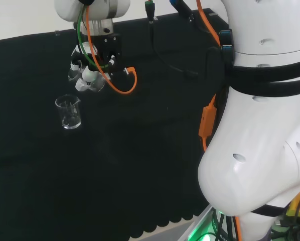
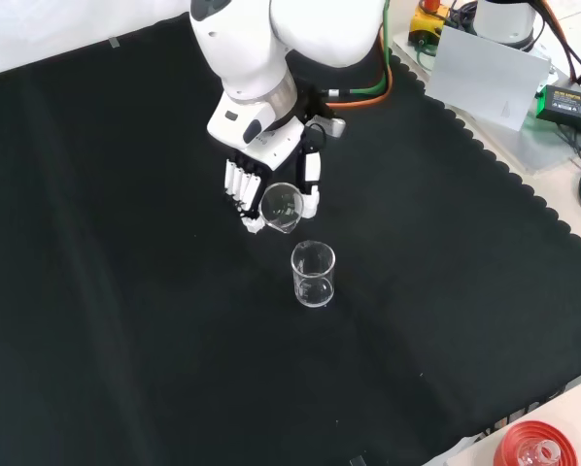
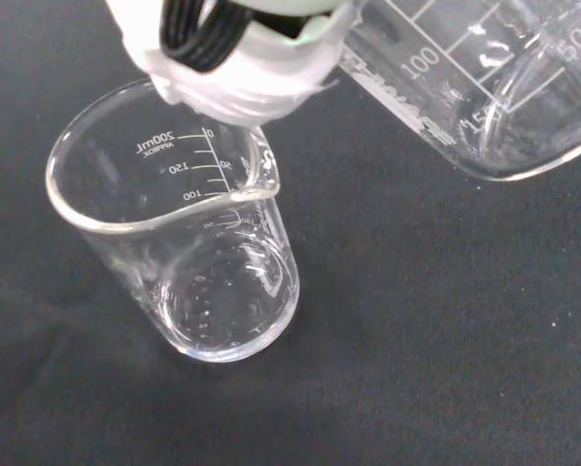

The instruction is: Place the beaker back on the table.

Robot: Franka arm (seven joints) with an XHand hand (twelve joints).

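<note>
Front view, left to right. Surface (image 2: pixel 96 291): black cloth, matte, scalloped along its right edge. Robot hand (image 2: pixel 271 189) hangs from the white arm near the cloth's middle, white segmented fingers (image 2: pixel 238 184) on the left, thumb on the right. Between them a clear glass beaker (image 2: pixel 281 207), clamped by fingers and thumb, held up off the cloth. It is tipped: its round mouth faces the camera, so its long axis lies closer to level than upright.

Just below it in this view, a second beaker (image 2: pixel 313 275) stands upright on the cloth, apart from the held one, clear glass, cylindrical, with a pouring lip. It looks empty.

Further right, off the cloth: a grey slanted panel (image 2: pixel 490 83), a black box with a green label (image 2: pixel 572 102), and at the lower corner a red ribbed ring (image 2: pixel 535 447) with something clear in it.

Head view: standing beaker (image 1: pixel 68 112) at left, robot hand (image 1: pixel 87 75) above and just right of it, orange cable (image 1: pixel 122 85) looping from the wrist.

Wrist view: standing beaker (image 3: pixel 184 252) seen from above, printed graduations on its wall, spout towards the held beaker (image 3: pixel 485 87), whose graduated wall runs slantwise. A ribbed black and white part of the robot hand (image 3: pixel 232 49) overlaps the standing beaker's rim.
</note>
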